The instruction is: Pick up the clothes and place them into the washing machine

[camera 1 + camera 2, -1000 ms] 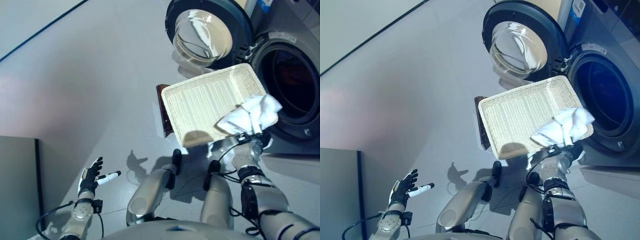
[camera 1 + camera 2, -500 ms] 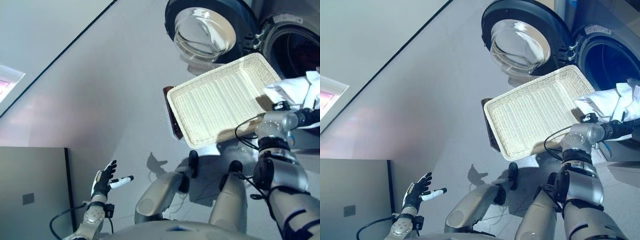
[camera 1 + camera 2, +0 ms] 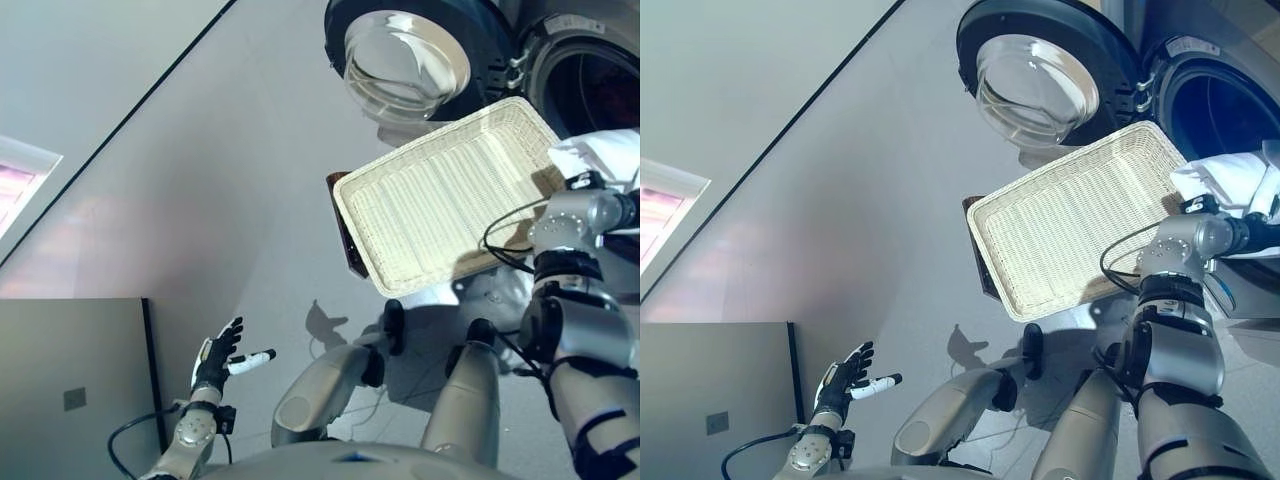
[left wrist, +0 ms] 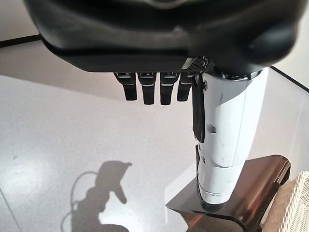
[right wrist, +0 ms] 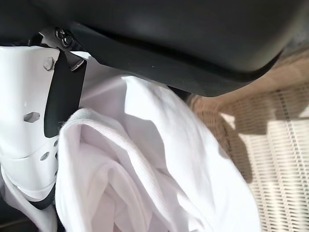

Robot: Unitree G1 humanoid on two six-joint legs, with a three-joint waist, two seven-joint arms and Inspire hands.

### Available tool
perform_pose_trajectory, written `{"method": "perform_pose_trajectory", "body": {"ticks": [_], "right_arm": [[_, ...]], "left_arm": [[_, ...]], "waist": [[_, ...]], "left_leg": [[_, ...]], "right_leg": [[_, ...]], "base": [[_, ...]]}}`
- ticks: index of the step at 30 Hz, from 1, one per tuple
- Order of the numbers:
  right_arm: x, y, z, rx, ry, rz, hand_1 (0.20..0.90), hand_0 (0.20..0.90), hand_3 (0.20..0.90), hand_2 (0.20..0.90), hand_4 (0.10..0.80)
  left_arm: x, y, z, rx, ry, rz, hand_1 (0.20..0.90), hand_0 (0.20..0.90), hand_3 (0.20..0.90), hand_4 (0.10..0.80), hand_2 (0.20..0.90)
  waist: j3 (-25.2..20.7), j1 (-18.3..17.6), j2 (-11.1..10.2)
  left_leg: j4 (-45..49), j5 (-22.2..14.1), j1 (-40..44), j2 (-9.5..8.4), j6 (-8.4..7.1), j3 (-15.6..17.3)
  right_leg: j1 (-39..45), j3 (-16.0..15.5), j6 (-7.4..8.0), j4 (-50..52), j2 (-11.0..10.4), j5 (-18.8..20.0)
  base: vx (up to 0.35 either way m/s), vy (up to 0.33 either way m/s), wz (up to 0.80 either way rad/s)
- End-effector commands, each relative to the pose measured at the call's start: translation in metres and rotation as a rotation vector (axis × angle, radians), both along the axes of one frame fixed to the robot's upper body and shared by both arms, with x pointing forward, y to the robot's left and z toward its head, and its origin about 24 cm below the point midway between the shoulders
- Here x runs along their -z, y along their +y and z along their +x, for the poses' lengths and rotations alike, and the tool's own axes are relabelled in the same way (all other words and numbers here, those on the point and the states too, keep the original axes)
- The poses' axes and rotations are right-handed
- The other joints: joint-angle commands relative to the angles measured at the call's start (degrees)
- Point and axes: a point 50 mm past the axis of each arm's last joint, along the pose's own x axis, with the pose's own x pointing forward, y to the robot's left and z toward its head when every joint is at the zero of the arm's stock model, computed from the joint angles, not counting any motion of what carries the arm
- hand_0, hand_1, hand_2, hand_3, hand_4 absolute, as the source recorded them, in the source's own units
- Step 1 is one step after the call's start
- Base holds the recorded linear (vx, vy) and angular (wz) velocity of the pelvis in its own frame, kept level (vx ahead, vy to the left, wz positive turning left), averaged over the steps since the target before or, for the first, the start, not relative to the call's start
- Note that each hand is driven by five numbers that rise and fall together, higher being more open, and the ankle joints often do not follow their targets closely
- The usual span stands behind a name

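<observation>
Carrying white clothes (image 3: 1238, 180) twd washer drum (image 3: 1220, 105); right robot hand (image 5: 29, 125) clamped on cloth, left robot hand (image 3: 843, 378) spread, idle. Next: push bundle inside, past basket (image 3: 1070, 225).

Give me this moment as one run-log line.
right hand: shut on white clothes | near washer opening | basket: empty | left hand: open, idle

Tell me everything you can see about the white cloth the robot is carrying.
The crumpled white cloth looks soft and finely ribbed, bunched into thick folds. The right hand is shut on it, with the white-covered thumb pressed against the folds. It is held aloft past the far corner of the empty cream wicker basket, just before the open drum of the dark grey washing machine. Part of it runs out of view.
</observation>
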Motion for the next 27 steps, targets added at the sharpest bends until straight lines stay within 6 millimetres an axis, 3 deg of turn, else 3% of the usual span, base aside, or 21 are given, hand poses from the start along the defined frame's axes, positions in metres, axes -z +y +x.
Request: {"method": "perform_pose_trajectory", "body": {"ticks": [1,14,21,25,27], "right_arm": [[-0.176,-0.016,-0.041,0.134,-0.324,-0.664,0.200,0.200,0.200,0.200,0.300],[-0.187,-0.018,-0.045,0.118,-0.301,-0.734,0.200,0.200,0.200,0.200,0.300],[-0.186,-0.026,-0.051,0.136,-0.260,-0.765,0.200,0.200,0.200,0.200,0.300],[-0.175,-0.034,-0.053,0.147,-0.189,-0.776,0.200,0.200,0.200,0.200,0.300],[-0.162,-0.047,-0.053,0.165,-0.055,-0.749,0.200,0.200,0.200,0.200,0.300]], "left_arm": [[-0.003,0.025,-0.010,-0.095,-0.015,0.033,0.900,0.900,0.900,0.800,0.900],[-0.001,0.035,-0.014,-0.137,0.001,0.037,0.900,0.900,0.900,0.800,0.900],[0.001,0.039,-0.017,-0.152,0.020,0.049,0.900,0.900,0.900,0.800,0.900],[0.001,0.040,-0.019,-0.156,0.025,0.053,0.900,0.900,0.900,0.800,0.900],[0.002,0.041,-0.022,-0.154,0.039,0.062,0.900,0.900,0.900,0.800,0.900]], "waist": [[-4.24,-1.76,0.89],[-7.47,-1.91,-2.64],[-9.56,-1.84,-3.55],[-10.96,-1.88,-4.58],[-11.64,-1.91,-5.49]], "left_leg": [[4.13,-1.11,-2.24,0.41,-5.70,-2.22],[-0.44,-0.01,2.66,1.05,-6.90,-3.77],[-2.71,1.11,4.71,1.57,-7.09,-4.23],[-5.14,2.01,6.62,1.83,-7.38,-4.82],[-6.41,2.50,7.39,2.01,-7.51,-4.99]], "right_leg": [[6.04,-2.36,0.13,-6.93,1.68,1.79],[11.30,-4.52,0.01,-11.80,2.62,1.90],[13.59,-5.55,0.12,-14.68,2.66,2.92],[15.59,-6.55,0.27,-17.31,2.73,3.45],[16.33,-6.88,0.41,-18.46,2.91,3.81]], "base": [[0.051,-0.019,-0.02],[0.040,-0.034,0.03],[0.052,-0.026,0.02],[0.082,-0.030,0.02],[0.059,-0.024,0.01]]}}
